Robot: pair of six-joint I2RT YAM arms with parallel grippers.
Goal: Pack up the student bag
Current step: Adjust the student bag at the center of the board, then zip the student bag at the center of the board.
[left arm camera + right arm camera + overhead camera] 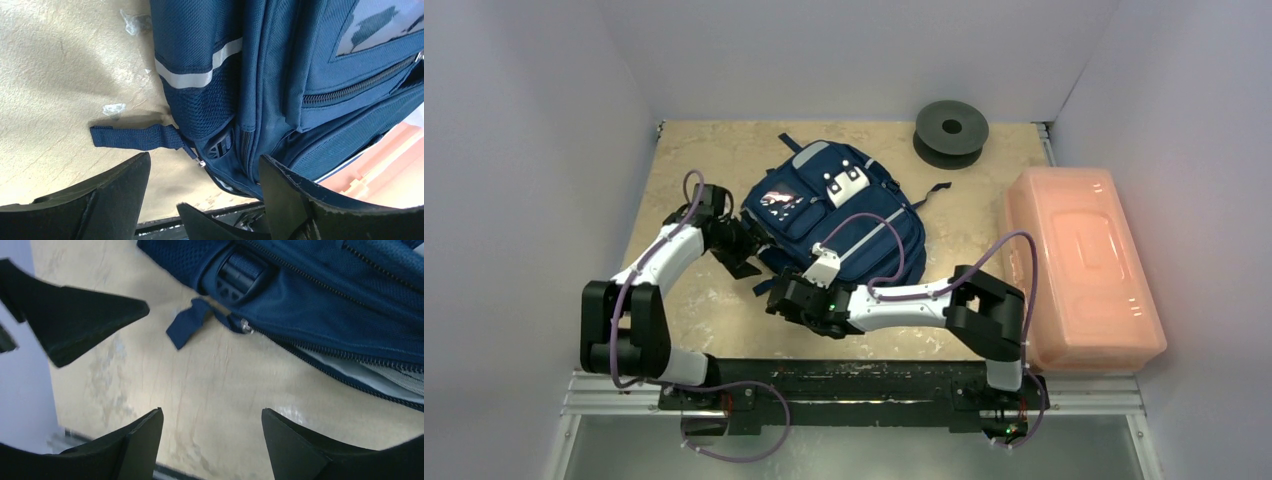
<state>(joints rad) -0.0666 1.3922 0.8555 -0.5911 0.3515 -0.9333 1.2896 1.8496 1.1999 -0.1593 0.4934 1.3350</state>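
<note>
Student bag (839,215) is laid flat on the table (714,160); the left hand (204,159) and right hand (211,412) are held spread at its near end, nothing gripped.

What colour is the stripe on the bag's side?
Pale grey stripe on the navy student bag; left wrist view.

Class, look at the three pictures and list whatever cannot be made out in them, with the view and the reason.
- Backpack contents: right wrist view, only a pale strip shows at the zip; fabric hides the rest.
- Pink box contents: top view, the cloudy lid hides them.
- Backpack's near edge: top view, the right arm covers it.
- Pocket picture: left wrist view, cut off by the top edge.
</note>
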